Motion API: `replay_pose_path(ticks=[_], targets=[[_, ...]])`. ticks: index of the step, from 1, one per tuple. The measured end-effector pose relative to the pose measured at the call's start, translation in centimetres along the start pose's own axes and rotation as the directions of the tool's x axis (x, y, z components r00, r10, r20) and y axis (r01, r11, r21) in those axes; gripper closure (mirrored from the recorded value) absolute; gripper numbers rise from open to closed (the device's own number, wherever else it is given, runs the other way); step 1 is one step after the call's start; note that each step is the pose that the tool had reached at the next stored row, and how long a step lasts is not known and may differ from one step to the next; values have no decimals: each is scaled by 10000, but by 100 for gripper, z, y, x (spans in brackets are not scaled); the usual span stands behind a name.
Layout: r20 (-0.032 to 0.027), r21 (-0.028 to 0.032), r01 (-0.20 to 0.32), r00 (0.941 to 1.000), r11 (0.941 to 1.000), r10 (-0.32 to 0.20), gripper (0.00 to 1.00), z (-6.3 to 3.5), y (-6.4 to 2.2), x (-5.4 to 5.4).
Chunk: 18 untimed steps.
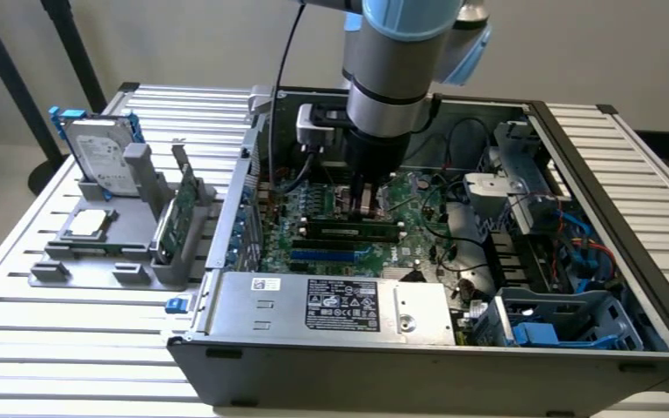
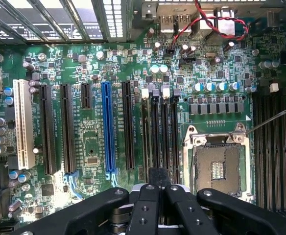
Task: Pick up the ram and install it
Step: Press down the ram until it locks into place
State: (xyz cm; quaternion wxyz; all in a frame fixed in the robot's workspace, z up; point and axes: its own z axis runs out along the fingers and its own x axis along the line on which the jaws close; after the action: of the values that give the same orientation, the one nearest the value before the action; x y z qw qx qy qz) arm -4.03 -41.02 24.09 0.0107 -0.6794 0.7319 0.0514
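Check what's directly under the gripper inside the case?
The gripper sits over the motherboard, above the memory slots. A ram stick lies seated nearby. The slot portion beneath the fingers is covered.

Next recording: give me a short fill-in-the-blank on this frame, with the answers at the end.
1. The gripper hangs over the motherboard inside the open computer ___.
2. The silver hard drive stands on the exterior view's ___ side.
3. Among the black expansion slots, one long slot is ___.
Answers: case; left; blue.
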Motion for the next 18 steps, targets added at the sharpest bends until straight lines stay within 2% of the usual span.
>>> replay_pose_path(ticks=[5,18], targets=[[2,78,62,10000,9999,-62,89,32,4,3],[-10,137,222,9998,9997,-222,89,107,14,11]])
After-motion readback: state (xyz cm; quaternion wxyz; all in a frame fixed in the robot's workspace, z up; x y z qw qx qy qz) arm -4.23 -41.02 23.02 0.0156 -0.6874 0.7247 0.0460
